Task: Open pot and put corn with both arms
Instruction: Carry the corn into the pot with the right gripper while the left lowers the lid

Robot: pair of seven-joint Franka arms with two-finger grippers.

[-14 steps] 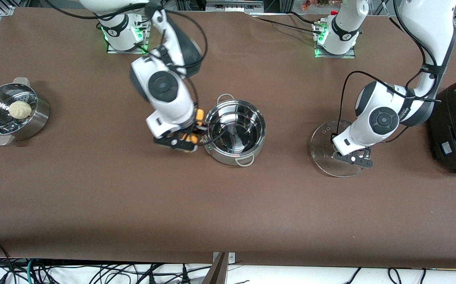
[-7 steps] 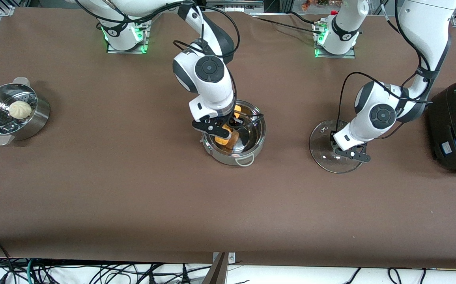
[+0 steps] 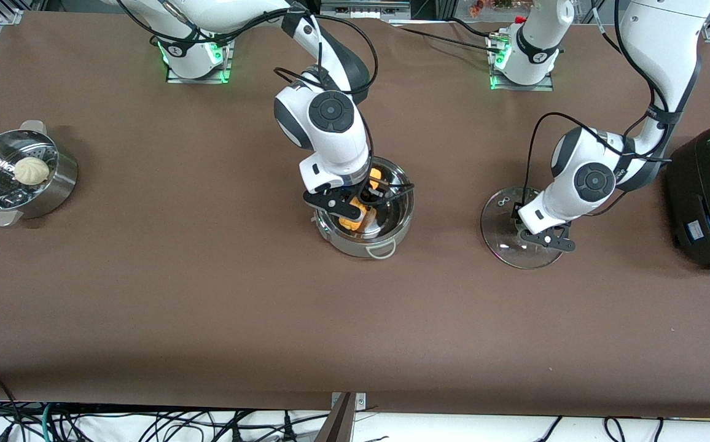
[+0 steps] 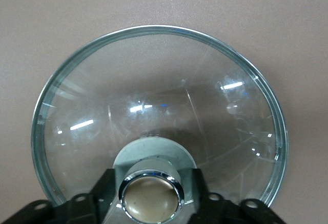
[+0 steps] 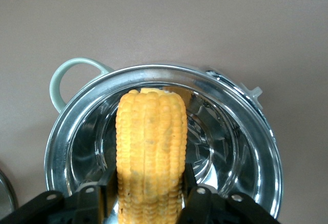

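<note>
A: Corn (image 5: 149, 147) first — how does it handle?
B: Stiff, light cob I'd guess, bumpy kernels so decent friction, but round, so it could roll or twist in a pinch. Best held across the middle or the thick end, which is about where the right gripper (image 3: 355, 205) has it: jaws pinching the cob from both sides, seen in the right wrist view.
A: Where is it?
B: Over the pot (image 3: 392, 221), hanging inside the rim. Cannot tell if it touches the bottom.
A: Look?
B: Yellow-orange, neat kernel rows, slightly tapered, roughly as long as the pot is wide.
A: Pot?
B: Shallow shiny steel, mid-table, wire loop handles, open. Slick walls; the cob will likely slide or roll on release.
A: Lid?
B: Lid (image 4: 154, 106) is clear glass, fragile and probably heavy-ish, only sane grip is the knob (image 4: 151, 196). It sits on the table toward the left arm's end, near the black cooker (image 3: 708, 196). Left gripper (image 3: 542, 236) is over it, jaws on either side of the knob; look open around it.
A: Other stuff?
B: Steamer (image 3: 17, 178) with a bun (image 3: 31, 170) at the right arm's end, well apart.
</note>
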